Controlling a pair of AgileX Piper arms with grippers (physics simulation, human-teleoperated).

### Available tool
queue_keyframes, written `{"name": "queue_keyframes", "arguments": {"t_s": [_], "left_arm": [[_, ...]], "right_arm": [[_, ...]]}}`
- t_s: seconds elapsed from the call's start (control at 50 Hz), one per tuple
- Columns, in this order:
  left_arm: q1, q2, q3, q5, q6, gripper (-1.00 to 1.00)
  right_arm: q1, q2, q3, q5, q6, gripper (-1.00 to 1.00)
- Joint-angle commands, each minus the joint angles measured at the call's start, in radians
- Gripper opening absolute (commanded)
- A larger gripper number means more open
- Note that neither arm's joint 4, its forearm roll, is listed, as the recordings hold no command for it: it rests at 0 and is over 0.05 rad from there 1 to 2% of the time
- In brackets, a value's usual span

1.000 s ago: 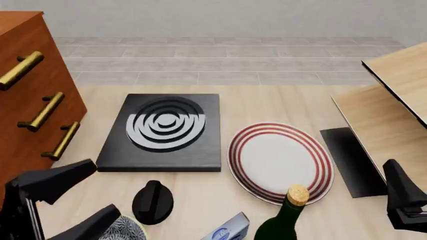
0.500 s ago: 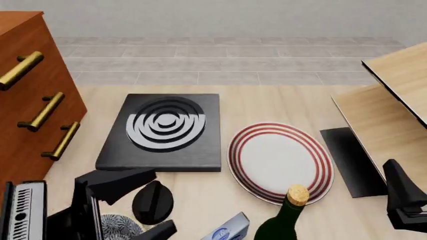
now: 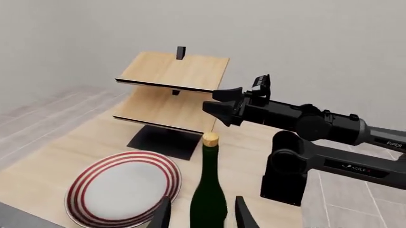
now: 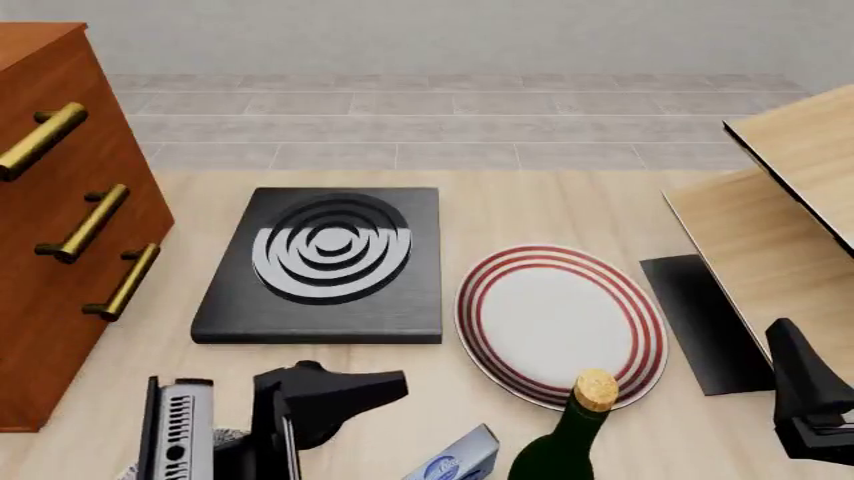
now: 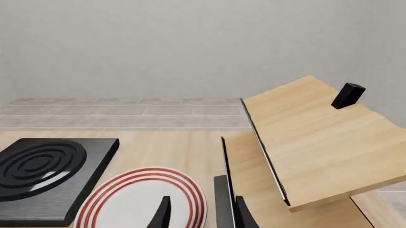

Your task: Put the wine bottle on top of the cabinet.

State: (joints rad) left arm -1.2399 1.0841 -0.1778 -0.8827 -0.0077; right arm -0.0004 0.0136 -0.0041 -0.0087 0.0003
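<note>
The dark green wine bottle (image 4: 571, 445) with a tan cork (image 4: 595, 388) stands upright at the table's front edge, just in front of the striped plate. In the left wrist view the bottle (image 3: 208, 190) stands ahead, framed between the fingers. My left gripper (image 4: 327, 400) is open and empty, to the left of the bottle and apart from it; its wrist view (image 3: 203, 218) shows it too. My right gripper (image 4: 801, 400) is open and empty at the front right, as its wrist view (image 5: 201, 216) shows. The reddish-brown cabinet (image 4: 54, 200) with brass handles stands at the left.
A black board with white rings (image 4: 327, 262) lies mid-table. A red-striped white plate (image 4: 561, 320) lies to its right. A pale wood shelf unit (image 4: 781, 230) stands at the right on a black base. A blue-and-white carton (image 4: 461, 462) sits beside the bottle. The right arm (image 3: 304, 123) is at the far right, apart from the bottle.
My left arm has swung to the right along the table's front, toward the bottle, and now covers the black knob and patterned bowl. The right gripper and the bottle have not moved.
</note>
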Motion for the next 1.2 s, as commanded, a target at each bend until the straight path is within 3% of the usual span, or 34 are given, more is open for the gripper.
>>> {"name": "queue_keyframes", "arguments": {"t_s": [0.02,0.5,1.2], "left_arm": [[-0.034,0.129,-0.023,-0.091,-0.009,1.0],[-0.034,0.417,-0.075,-0.228,0.018,1.0],[-0.043,0.508,-0.145,-0.245,0.008,1.0]], "right_arm": [[0.0,0.0,0.0,0.0,0.0,1.0],[0.0,0.0,0.0,0.0,0.0,1.0],[0.0,0.0,0.0,0.0,0.0,1.0]]}}
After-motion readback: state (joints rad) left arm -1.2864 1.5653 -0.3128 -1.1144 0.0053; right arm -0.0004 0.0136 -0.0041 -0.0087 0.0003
